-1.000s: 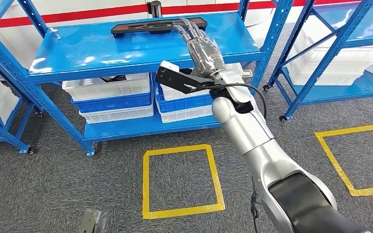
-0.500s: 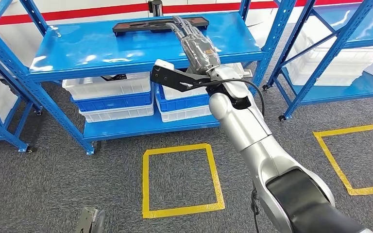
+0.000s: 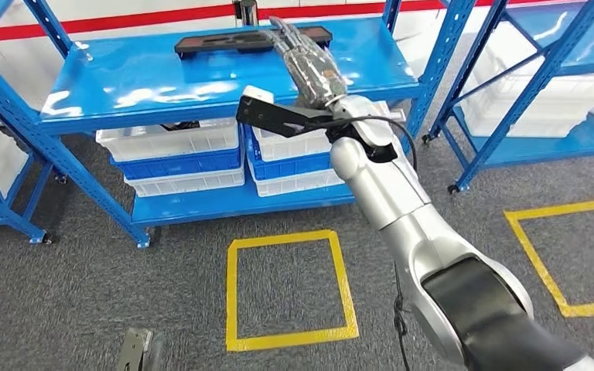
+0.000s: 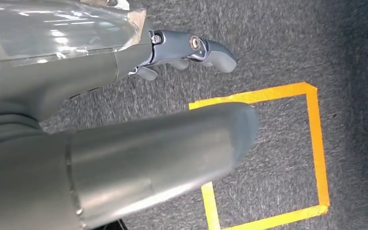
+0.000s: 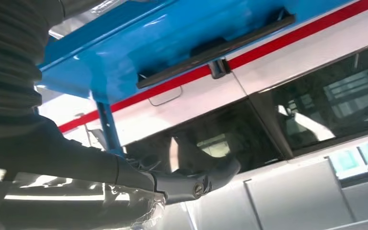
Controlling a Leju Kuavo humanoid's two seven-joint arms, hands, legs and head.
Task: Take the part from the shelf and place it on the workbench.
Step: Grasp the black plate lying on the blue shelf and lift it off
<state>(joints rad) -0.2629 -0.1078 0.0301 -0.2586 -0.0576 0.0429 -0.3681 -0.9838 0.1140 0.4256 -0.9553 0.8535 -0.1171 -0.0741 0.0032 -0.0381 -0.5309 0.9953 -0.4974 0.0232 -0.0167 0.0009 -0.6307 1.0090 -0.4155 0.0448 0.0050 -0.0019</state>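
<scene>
**Right hand closing in on the part, not yet gripping**

Over the last second your right hand point(image 3: 309, 66) has pushed only a little further across the top shelf point(image 3: 162, 85) toward the back, and its fingertips still reach the flat black part point(image 3: 224, 40) that lies along the rear edge of that blue board. A second ago the fingers were in about the same place; they still overlap its right half in the head view. The fingers look stretched out and apart, with nothing clasped in them, so treat the hand as free and unclenched. The right wrist view shows the part from below the shelf edge, still lying flat on the board, with the thumb point(image 5: 206, 179) well below it in the picture.

For the task, this means the reach is nearly done and the grasp is the step in hand. The part is long and thin, so you will likely need the fingers over it and the thumb under or behind it before lifting; a grip near one end may let it tip.

Your left hand point(image 4: 187, 48) hangs low over the grey carpet near a yellow tape square point(image 4: 311, 143), fingers open and extended and holding nothing.
</scene>
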